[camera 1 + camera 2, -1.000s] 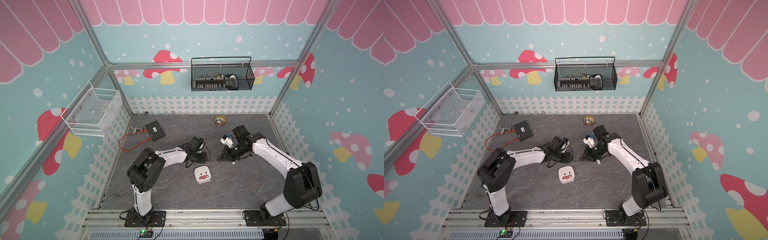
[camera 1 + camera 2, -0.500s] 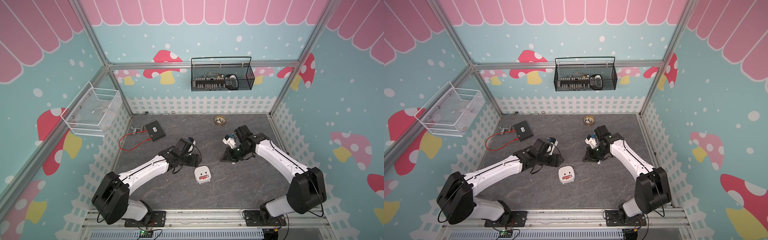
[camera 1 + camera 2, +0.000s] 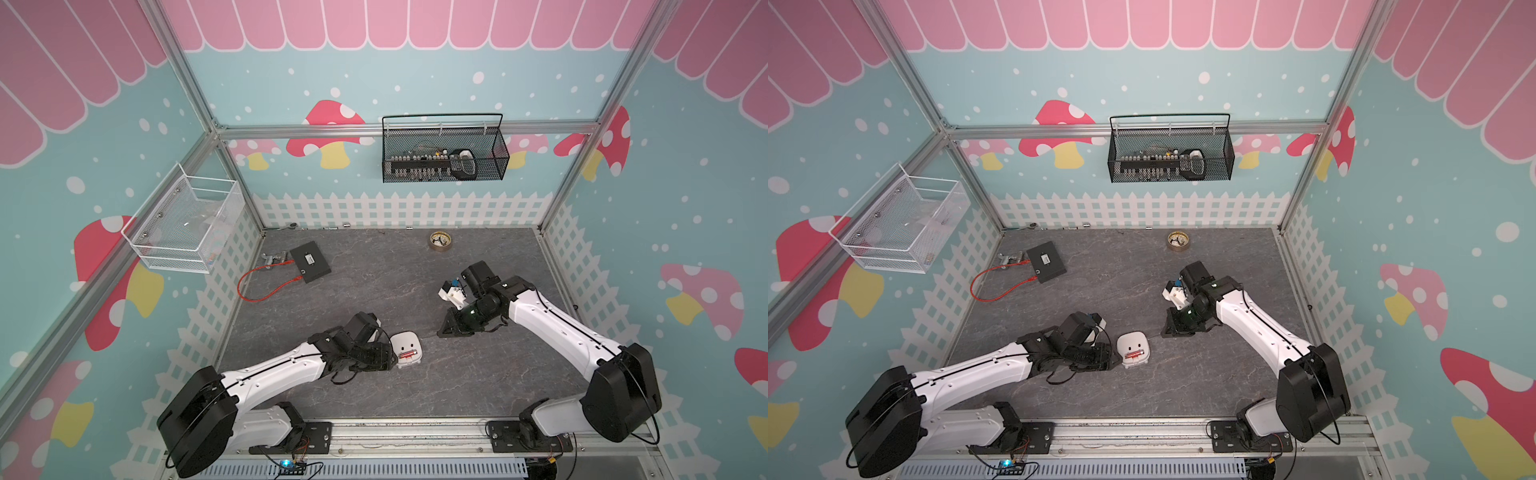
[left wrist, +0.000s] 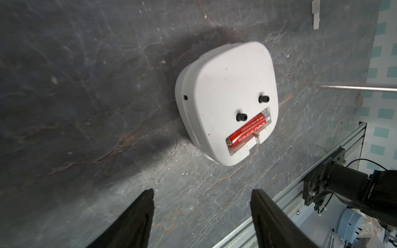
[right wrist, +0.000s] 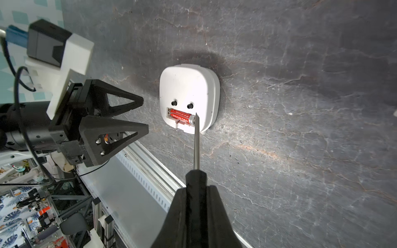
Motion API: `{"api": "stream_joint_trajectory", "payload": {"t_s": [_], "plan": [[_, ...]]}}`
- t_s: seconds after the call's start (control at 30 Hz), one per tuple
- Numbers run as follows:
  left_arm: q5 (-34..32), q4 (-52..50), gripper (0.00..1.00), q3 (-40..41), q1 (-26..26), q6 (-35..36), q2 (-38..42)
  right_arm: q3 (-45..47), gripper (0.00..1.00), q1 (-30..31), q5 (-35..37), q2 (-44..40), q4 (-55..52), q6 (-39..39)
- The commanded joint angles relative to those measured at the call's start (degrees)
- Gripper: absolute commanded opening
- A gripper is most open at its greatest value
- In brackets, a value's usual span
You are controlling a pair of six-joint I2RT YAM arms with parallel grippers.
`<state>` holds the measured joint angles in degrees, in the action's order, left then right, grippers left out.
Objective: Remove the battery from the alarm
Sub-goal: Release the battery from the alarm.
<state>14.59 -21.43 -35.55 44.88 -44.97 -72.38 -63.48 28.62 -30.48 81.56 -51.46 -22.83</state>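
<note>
The battery (image 4: 249, 130) sat in the alarm (image 3: 406, 348), near the open, empty left gripper (image 4: 203, 191). The right gripper (image 5: 197, 188) clamped a screwdriver (image 5: 196, 146).

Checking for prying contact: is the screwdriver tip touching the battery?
Apart. The left wrist view shows bare table between the screwdriver tip and the alarm holding the battery.

battery (image 5: 181, 116) label reads "deli", rest illegible
</note>
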Motion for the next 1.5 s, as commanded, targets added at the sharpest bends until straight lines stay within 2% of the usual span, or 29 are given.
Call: {"api": "stream_joint_trajectory", "payload": {"t_s": [0.0,0.3,0.5,0.87,1.47], "plan": [[0.2,5.9,0.73,0.2,0.7,-3.2,-2.7,0.5,0.00,1.4,2.4,-0.5,-0.2,-0.7],[-0.1,9.0,0.61,-2.2,0.8,-1.8,-8.9,1.1,0.00,3.7,5.0,-0.2,-1.8,-1.0],[0.2,9.5,0.55,-2.4,0.7,-1.3,-9.8,1.3,0.00,5.5,5.1,0.6,-1.7,-1.5],[0.5,10.3,0.51,-2.4,0.7,-1.0,-10.6,0.5,0.00,5.9,8.0,2.3,-1.5,-2.2],[0.5,10.7,0.47,-2.2,0.7,-0.3,-11.1,-1.7,0.00,6.5,6.5,5.0,-1.2,-2.0]]}}
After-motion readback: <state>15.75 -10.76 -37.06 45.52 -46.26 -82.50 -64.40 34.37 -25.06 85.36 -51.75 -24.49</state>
